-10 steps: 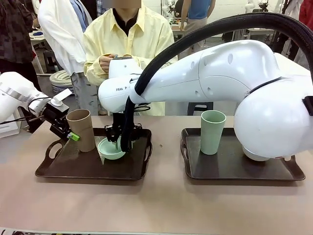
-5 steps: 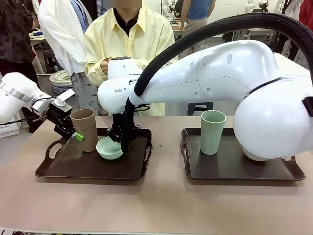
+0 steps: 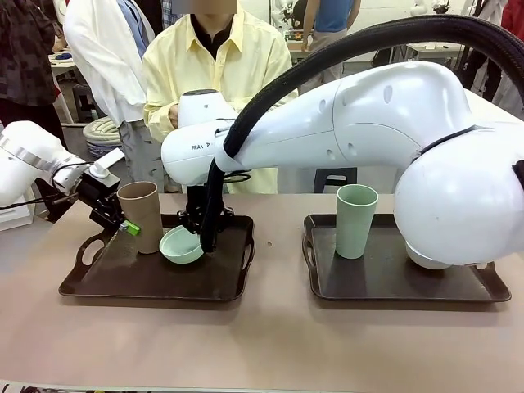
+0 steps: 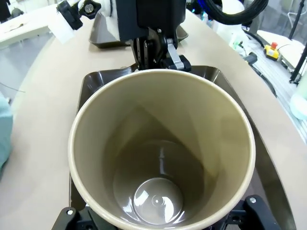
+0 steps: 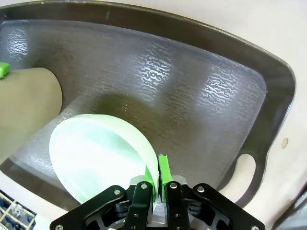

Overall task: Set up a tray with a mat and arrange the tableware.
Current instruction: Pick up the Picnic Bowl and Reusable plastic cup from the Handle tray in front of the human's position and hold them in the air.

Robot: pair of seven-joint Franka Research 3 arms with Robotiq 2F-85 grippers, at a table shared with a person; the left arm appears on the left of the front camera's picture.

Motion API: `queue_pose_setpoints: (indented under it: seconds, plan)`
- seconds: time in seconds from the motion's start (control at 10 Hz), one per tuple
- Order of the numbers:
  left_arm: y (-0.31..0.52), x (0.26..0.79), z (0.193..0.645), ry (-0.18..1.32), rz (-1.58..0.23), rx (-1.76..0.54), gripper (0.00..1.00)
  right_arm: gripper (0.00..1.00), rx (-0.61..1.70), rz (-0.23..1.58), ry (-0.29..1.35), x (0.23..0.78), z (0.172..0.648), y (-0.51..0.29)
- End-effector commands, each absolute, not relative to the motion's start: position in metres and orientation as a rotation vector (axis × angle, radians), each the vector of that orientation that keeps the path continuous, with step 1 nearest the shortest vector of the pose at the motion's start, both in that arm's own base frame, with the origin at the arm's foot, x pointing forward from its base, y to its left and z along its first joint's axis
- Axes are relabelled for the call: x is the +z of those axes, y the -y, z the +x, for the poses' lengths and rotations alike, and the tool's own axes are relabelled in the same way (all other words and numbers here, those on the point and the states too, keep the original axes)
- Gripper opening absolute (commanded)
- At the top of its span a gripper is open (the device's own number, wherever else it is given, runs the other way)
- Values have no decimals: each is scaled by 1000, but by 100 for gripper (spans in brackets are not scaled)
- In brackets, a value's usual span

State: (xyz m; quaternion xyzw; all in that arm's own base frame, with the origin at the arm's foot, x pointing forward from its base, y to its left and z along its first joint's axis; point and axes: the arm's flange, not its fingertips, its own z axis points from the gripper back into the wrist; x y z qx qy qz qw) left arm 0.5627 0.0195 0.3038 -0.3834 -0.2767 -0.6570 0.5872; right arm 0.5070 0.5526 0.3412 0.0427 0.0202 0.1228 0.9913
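Right gripper [image 5: 159,168] pinches the tilted mint-green shallow bowl [image 3: 180,245] by its rim; it should lift it off the left dark plastic tray [image 3: 147,284], clear of the tall tan plastic tumbler [image 3: 141,214] clasped by the left gripper [image 3: 124,227]

The tan tumbler [image 4: 158,158] is glossy plastic, the tray [image 5: 182,72] pebble-textured.

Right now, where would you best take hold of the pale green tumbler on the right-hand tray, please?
Probably across its side wall, a little below the rim, coming in level from the front. The pale green tumbler stands upright and free on the tray, open end up, tapering towards its base, so it should not slip down.
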Motion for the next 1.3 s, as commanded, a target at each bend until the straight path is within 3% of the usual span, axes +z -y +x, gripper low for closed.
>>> queue_pose_setpoints:
  seconds: [0.0,0.7,1.2]
  plan:
    - [-26,319,554,662,-861,-1537,24,1,224,31,-42,345,499,-545]
    - [-43,464,460,737,-683,-1624,24,1,159,74,185,497,365,-488]
    - [-42,533,414,796,-670,-1580,24,1,121,127,269,561,326,-470]
